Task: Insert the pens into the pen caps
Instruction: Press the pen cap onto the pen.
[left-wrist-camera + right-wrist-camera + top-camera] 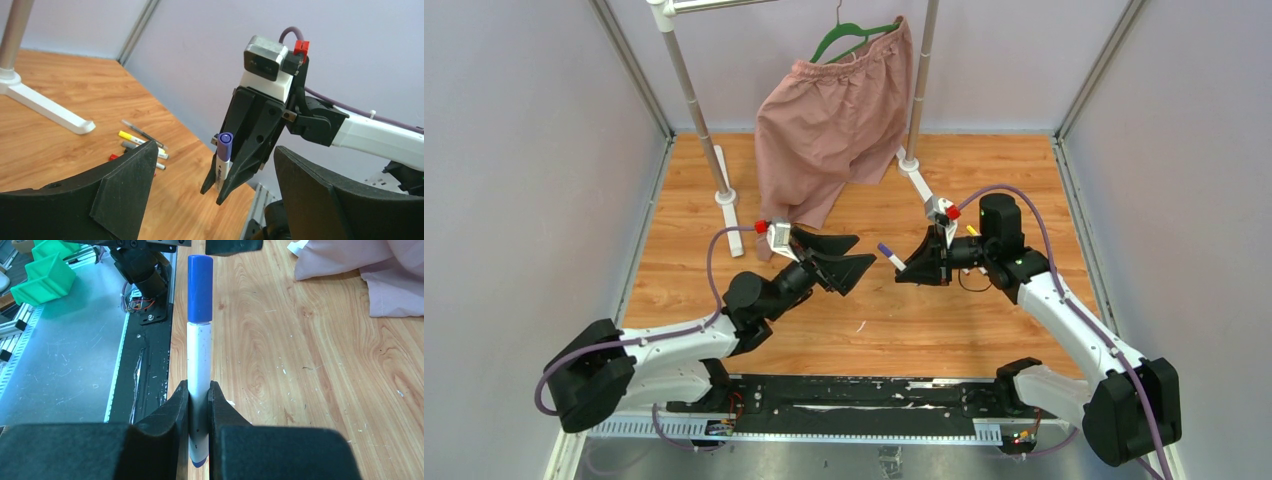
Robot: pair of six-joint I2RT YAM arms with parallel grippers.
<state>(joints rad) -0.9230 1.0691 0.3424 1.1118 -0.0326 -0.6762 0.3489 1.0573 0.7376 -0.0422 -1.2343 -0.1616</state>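
Open gap betw. left gripper [864, 250] & right gripper [904, 272] w/ capped pen [890, 254], shorts [834, 120] & rack foot [723, 185] crowd rear, loose pens [142, 142] at right.

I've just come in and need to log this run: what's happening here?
The right gripper is shut on a white pen whose purple-blue cap looks already on. It holds the pen raised above the wooden table, cap end toward the left gripper. That gripper is open and empty, a short way off. A few loose pens lie on the table by the right arm.
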